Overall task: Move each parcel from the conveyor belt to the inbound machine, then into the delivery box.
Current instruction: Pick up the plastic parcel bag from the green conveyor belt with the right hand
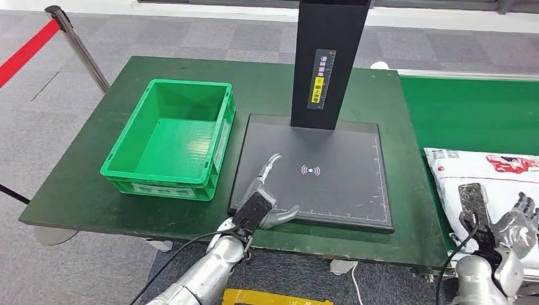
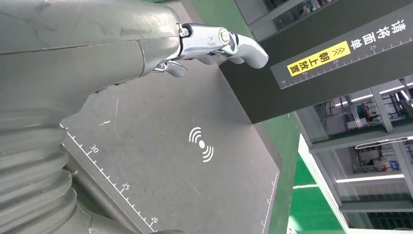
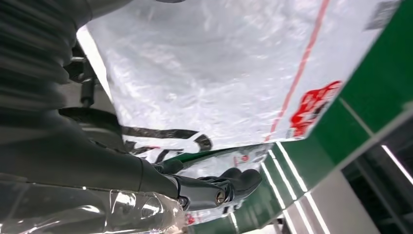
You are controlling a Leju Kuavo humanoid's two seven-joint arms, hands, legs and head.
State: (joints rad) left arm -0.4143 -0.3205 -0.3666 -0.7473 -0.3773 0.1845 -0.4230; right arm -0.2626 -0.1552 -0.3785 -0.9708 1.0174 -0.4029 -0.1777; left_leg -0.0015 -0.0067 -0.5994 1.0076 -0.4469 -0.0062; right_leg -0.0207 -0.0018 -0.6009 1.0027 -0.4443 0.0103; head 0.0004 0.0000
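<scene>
Sitting at the near end of the green conveyor belt (image 1: 473, 114) is the parcel (image 1: 473, 175), a white plastic bag with red and black print I can't make out. My right hand (image 1: 515, 225) is open over its near edge, fingers outstretched. My left hand (image 1: 270, 200) hovers open over the inbound machine (image 1: 337, 184), whose dark plate has ruler ticks reading 20, 25, 30; its post carries a yellow label. Further left sits the green delivery box (image 1: 168, 136).

Head cam: high, looks fwd/down over table (image 1: 76, 190). Wrist cams close behind hands. Head & L wrist share scanner pad (image 1: 330, 190).
</scene>
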